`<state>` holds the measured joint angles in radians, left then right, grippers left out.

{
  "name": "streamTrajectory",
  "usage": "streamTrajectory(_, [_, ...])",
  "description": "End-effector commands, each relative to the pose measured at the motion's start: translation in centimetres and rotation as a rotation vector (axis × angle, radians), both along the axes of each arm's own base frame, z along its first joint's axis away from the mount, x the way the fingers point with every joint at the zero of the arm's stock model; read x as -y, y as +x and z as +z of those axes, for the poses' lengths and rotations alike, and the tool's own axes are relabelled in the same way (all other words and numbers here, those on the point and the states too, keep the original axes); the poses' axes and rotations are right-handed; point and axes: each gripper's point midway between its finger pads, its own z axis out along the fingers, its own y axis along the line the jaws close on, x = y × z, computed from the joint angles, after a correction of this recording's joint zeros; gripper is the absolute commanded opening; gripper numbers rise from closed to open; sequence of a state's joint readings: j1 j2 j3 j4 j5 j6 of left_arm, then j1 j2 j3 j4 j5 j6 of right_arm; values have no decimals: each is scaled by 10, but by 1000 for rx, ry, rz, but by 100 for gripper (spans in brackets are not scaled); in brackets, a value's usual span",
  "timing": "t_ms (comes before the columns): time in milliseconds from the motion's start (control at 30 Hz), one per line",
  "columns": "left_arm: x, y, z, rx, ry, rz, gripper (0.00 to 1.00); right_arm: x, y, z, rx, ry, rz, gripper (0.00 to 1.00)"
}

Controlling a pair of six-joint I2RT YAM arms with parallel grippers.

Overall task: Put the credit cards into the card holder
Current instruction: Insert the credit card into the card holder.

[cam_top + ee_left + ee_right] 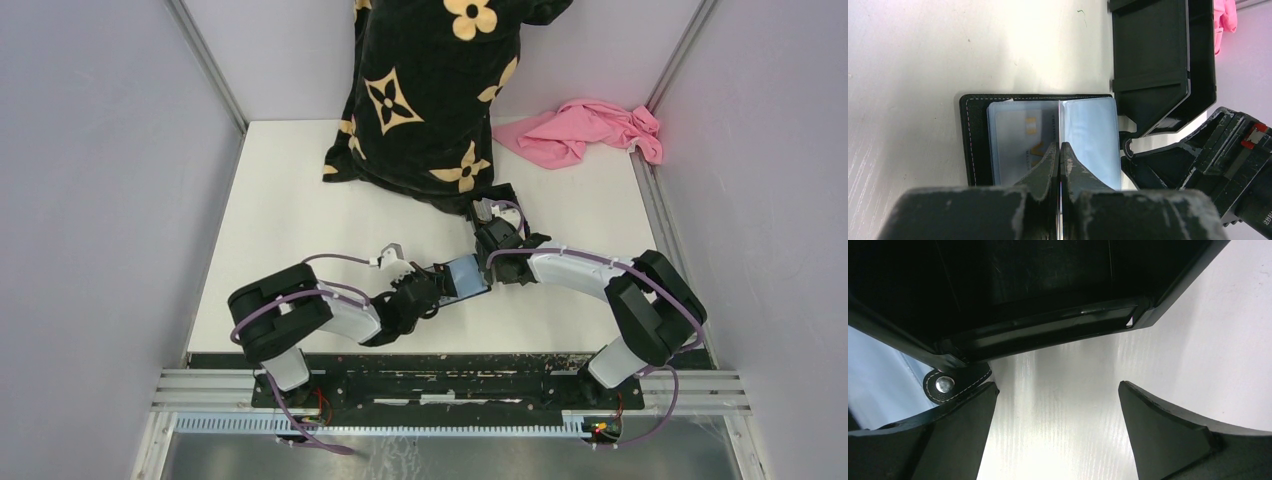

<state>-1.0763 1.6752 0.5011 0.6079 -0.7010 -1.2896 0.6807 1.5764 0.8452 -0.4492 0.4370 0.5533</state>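
A: Looking down the left wrist view at the card holder (975, 142), spread open flat on the worktop (913, 60), just beside the black tray (1148, 50) with the cut corner.

B: Spotting a whitish-grey card (1015, 135) already seated under the left-hand clear pocket. No sign of the blue card in plain sight.

A: Noting the left pincer (1060, 150) clamped fully shut, tips planted right on the holder's middle fold. Catching a thin pale line in the seam between the pads. Card on edge or pocket leaf, impossible to tell.

B: Over to the right pincer (1057, 390): spread as wide as can be, gripping nothing. Hanging low over bare worktop between the tray's edge and the holder's snap tab (945, 385), with one finger just beside that tab, perhaps touching.

A: Judging the step as mid-insertion, then, with one card home and a second probably being fed in at the fold.

B: Calling next for a straight, gentle push along the pocket mouth, with the right side pinning the holder's edge against a slide. Risking a buckled leaf or a cover flapping shut otherwise.

A: Ignoring the pink cloth (585, 130) and the flower-patterned black fabric (430, 90) reaching from the far end right up to the tray.
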Motion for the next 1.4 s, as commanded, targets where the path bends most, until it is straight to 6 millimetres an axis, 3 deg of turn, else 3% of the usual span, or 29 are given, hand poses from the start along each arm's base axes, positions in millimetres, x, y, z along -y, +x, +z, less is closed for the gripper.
streamTrajectory(0, [-14, 6, -5, 33, -15, 92, 3, -8, 1, -4, -12, 22, -10, 100])
streamTrajectory(800, [6, 6, -10, 87, -212, 105, 3, -4, -13, -25, -99, -6, -28, 99])
streamTrajectory(1367, [-3, -10, -20, 73, -270, 148, 3, -4, -20, -34, -153, -11, -44, 100])
